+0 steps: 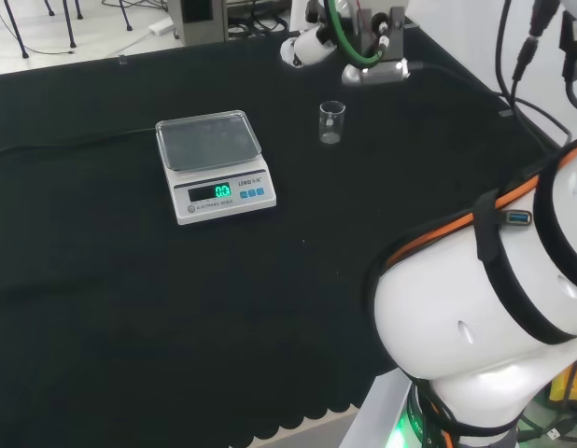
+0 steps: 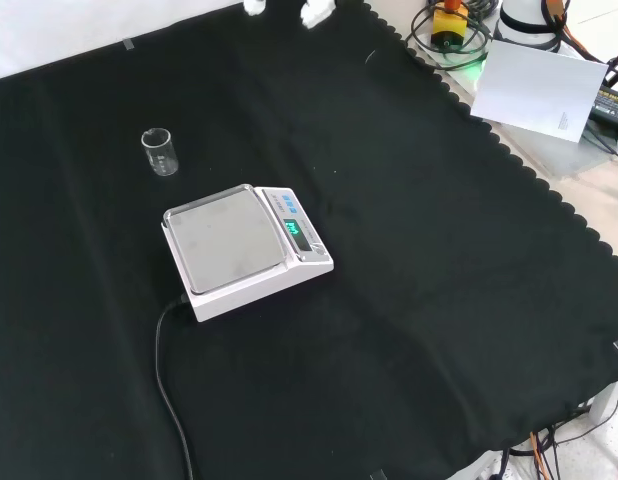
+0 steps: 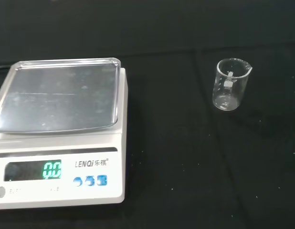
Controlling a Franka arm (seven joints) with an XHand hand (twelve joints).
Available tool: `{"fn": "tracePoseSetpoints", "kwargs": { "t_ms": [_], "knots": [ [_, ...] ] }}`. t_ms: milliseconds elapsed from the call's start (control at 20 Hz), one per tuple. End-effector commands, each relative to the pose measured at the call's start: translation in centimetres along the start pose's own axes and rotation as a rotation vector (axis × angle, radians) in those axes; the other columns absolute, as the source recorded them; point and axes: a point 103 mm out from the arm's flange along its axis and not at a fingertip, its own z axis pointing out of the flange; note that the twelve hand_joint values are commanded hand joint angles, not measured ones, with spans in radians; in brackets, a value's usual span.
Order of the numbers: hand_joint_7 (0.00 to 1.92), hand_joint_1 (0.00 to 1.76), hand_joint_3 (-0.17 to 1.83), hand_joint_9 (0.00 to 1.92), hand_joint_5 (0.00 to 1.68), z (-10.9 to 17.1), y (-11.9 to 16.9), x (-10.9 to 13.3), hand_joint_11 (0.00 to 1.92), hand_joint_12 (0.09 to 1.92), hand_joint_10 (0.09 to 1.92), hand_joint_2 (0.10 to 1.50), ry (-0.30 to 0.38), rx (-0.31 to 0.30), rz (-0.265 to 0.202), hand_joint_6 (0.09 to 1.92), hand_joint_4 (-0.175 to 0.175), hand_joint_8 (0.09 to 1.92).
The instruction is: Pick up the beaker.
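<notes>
Clear glass marks out the task's thing: one small beaker (image 1: 332,122) stands upright on the black cloth (image 1: 102,308), mouth up, its long axis vertical, apparently empty. In the head view it sits to the right of and a little beyond the digital scale (image 1: 214,168), apart from it with bare cloth between. In the front view the beaker (image 2: 160,151) is up and to the left of the scale (image 2: 244,250), again not touching.

At the top edge of the front view two small white tips (image 2: 316,12) poke in, probably parts of the hand, though too little shows to judge whether the fingers are straight or curled; its state cannot be told. If those tips are the hand, the beaker lies well apart from it, down and to the left in that view. The wrist view looks across the scale (image 3: 59,119) and the beaker (image 3: 230,84) from some way off, which suggests that nothing is grasped yet and the reach is still to be made.

Counted: one beaker, one scale with a bare steel pan and a lit green display, one black cable (image 2: 169,390) running from the scale toward the cloth's near edge in the front view.
</notes>
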Motion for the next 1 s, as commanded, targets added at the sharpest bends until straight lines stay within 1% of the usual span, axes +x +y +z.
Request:
{"fn": "tracePoseSetpoints", "kwargs": {
  "t_ms": [50, 100, 150, 350, 650, 800, 950, 1000],
  "knots": [
    [0.53, 0.58, 0.47, 0.60, 0.55, 3.8, 3.1, 0.8, 0.14, 1.46, 0.83, 0.85, -0.086, -0.048, 0.044, 0.59, -0.067, 0.76],
    [0.53, 0.59, 0.47, 0.60, 0.55, 4.1, 3.7, 1.0, 0.14, 1.46, 0.83, 0.85, -0.099, -0.045, 0.045, 0.60, -0.067, 0.76],
    [0.54, 0.60, 0.47, 0.60, 0.56, 4.5, 4.4, 1.1, 0.15, 1.46, 0.83, 0.85, -0.098, -0.036, 0.045, 0.60, -0.068, 0.76],
    [0.54, 0.61, 0.47, 0.60, 0.56, 5.6, 7.3, 1.2, 0.16, 1.45, 0.83, 0.85, -0.072, 0.003, 0.031, 0.62, -0.069, 0.76],
    [0.54, 0.62, 0.47, 0.61, 0.56, 7.1, 11.3, 0.5, 0.17, 1.45, 0.83, 0.85, -0.004, 0.053, -0.004, 0.63, -0.071, 0.76],
    [0.54, 0.63, 0.47, 0.61, 0.56, 7.2, 12.9, 0.0, 0.17, 1.45, 0.83, 0.85, 0.003, 0.059, -0.010, 0.64, -0.071, 0.76],
    [0.54, 0.63, 0.47, 0.61, 0.56, 7.1, 13.9, -0.7, 0.18, 1.45, 0.83, 0.85, 0.009, 0.059, -0.002, 0.64, -0.072, 0.76],
    [0.54, 0.63, 0.47, 0.61, 0.56, 7.1, 14.2, -0.9, 0.18, 1.44, 0.83, 0.85, 0.001, 0.052, -0.001, 0.64, -0.072, 0.76]
  ]
}}
